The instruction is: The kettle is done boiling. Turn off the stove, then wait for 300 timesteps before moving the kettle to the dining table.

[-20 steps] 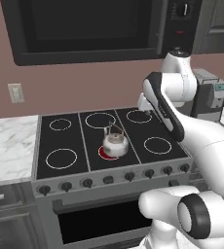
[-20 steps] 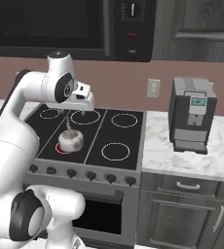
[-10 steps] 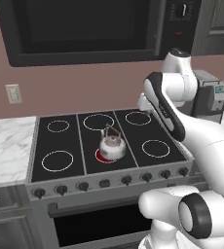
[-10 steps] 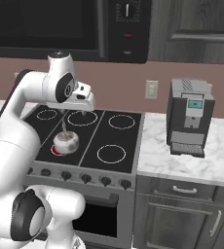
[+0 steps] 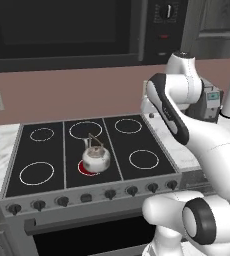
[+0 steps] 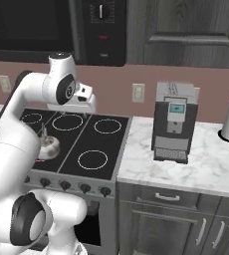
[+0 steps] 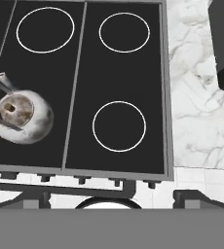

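Below the gripper (image 6: 89, 110) and off to its left sat the kettle (image 5: 95, 159), a squat silvery-white body with a mottled brownish lid, short spout and thin brown arched handle, upright on a red-glowing front-middle burner of the stove (image 5: 62, 160). Gripper jaws stood wide apart, holding nothing, well above the black glass.

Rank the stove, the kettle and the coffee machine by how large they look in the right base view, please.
1. Stove, clearly largest.
2. Coffee machine.
3. Kettle, smallest; the arm partly hides it.
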### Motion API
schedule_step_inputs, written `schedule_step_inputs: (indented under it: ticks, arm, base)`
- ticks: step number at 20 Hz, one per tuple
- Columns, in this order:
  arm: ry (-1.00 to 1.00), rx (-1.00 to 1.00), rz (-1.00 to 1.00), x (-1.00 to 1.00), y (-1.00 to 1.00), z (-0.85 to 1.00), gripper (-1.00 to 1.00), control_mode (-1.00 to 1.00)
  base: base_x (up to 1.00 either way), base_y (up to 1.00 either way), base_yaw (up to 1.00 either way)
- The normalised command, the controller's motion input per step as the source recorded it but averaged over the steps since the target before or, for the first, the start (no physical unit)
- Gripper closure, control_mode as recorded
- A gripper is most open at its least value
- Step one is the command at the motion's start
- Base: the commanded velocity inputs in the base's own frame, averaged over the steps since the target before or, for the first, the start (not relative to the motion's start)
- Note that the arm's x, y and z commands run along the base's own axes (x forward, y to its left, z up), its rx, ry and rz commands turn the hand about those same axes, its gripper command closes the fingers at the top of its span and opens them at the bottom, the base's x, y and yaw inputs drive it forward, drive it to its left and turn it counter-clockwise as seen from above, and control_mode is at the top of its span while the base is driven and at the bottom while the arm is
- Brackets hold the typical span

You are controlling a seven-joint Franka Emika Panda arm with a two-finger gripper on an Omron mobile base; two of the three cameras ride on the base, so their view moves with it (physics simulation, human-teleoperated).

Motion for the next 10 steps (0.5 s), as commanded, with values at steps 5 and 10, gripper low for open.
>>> schedule_step_inputs:
  ticks: [5,10]
  arm:
    - [0.00,0.00,0.00,0.00,0.00,0.00,-1.00,1.00]
    - [0.00,0.00,0.00,0.00,0.00,0.00,-1.00,1.00]
  base:
    - [0.13,-0.12,0.00]
    - [0.00,0.00,0.00]
